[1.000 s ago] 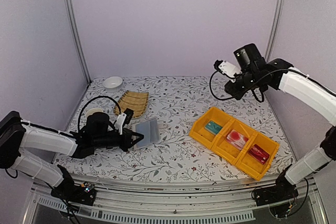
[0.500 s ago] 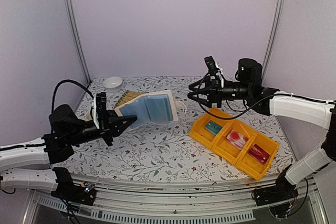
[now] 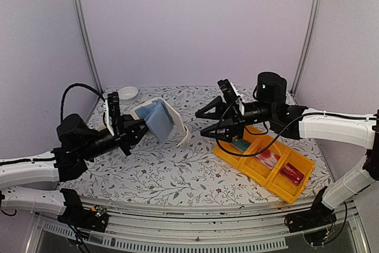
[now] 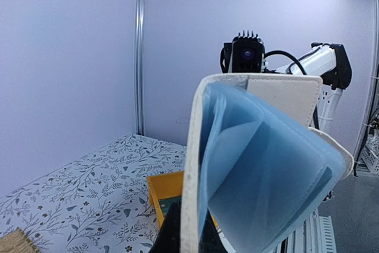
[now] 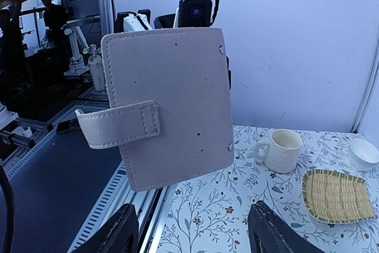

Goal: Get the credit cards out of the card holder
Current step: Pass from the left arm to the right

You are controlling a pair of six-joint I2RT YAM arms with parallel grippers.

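The left end effector (image 3: pixel 131 130) clamps the open beige leather-like bifold card holder (image 3: pixel 159 119) above the floral-patterned bench (image 3: pixel 177 173). The right end effector (image 3: pixel 200 124), jaws spread, faces it, likely to pinch out any remaining card.

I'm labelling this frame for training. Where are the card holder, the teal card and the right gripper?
card holder (image 3: pixel 159 121): top external view, on its blue inner lining.
teal card (image 3: pixel 240 144): top external view, middle of its face.
right gripper (image 3: pixel 200 124): top external view, midway between its open fingertips.
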